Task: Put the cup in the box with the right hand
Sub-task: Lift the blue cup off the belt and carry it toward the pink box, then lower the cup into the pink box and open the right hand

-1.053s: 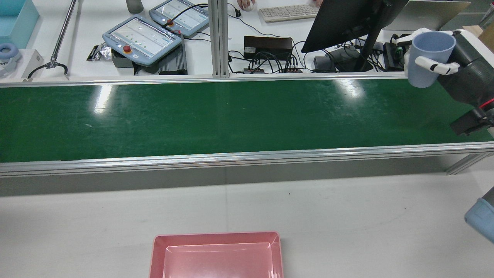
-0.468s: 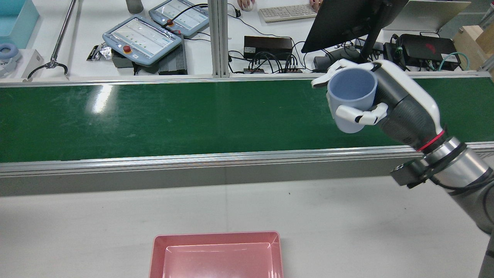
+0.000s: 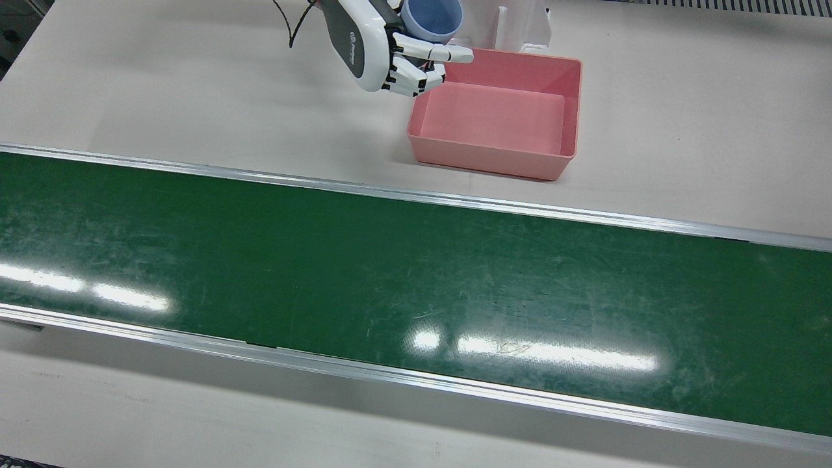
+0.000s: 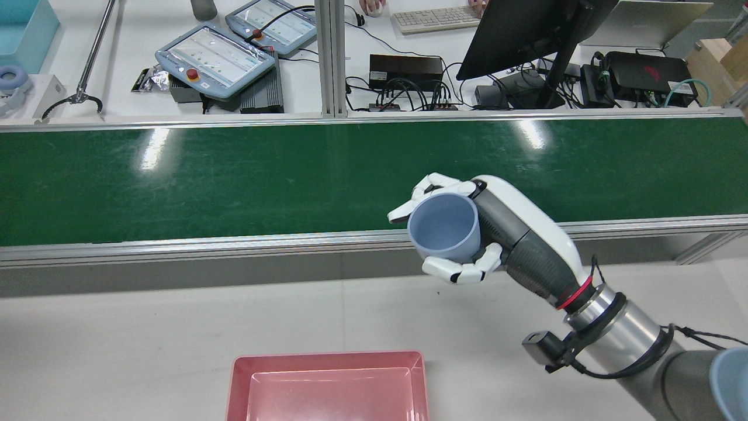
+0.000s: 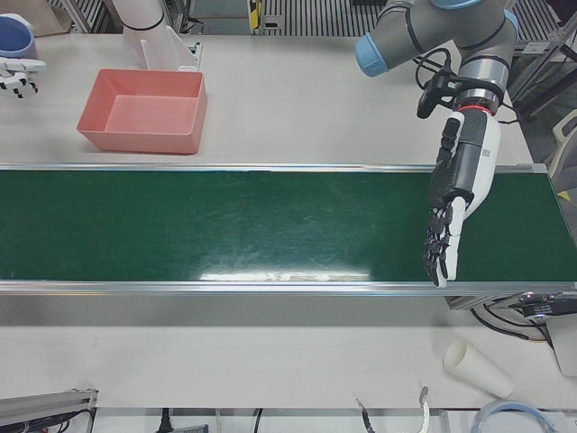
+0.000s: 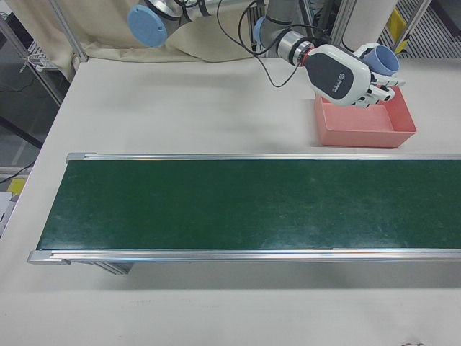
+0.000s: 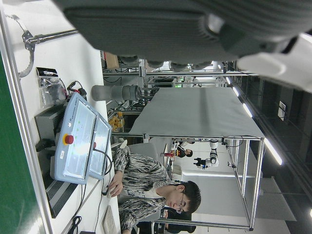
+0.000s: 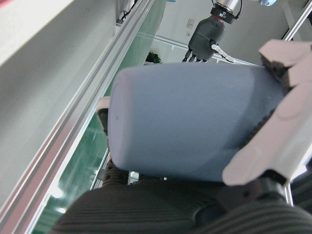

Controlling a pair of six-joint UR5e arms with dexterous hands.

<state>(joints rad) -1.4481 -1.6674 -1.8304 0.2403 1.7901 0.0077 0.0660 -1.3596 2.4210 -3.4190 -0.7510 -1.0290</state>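
My right hand point(image 4: 497, 234) is shut on a pale blue cup point(image 4: 444, 228) and holds it upright in the air, mouth up. In the front view the hand point(image 3: 374, 45) and cup point(image 3: 432, 16) hang by the back left corner of the empty pink box point(image 3: 484, 159). The right-front view shows the hand point(image 6: 346, 76), the cup point(image 6: 379, 58) and the box point(image 6: 360, 139) alike. The box point(image 4: 327, 355) is at the rear view's bottom edge. The cup point(image 8: 195, 122) fills the right hand view. My left hand point(image 5: 455, 207) is open, fingers pointing down, over the belt's end.
A green conveyor belt point(image 3: 390, 273) runs across the table between the box and the operators' side. A white pedestal point(image 3: 520, 26) stands right behind the box. A stack of paper cups point(image 5: 478, 368) lies beyond the belt. Pendants and a monitor point(image 4: 526, 29) stand on the operators' desk.
My right hand has carried the cup from the far right end of the belt leftward and back toward the box. The cup stays in the hand.
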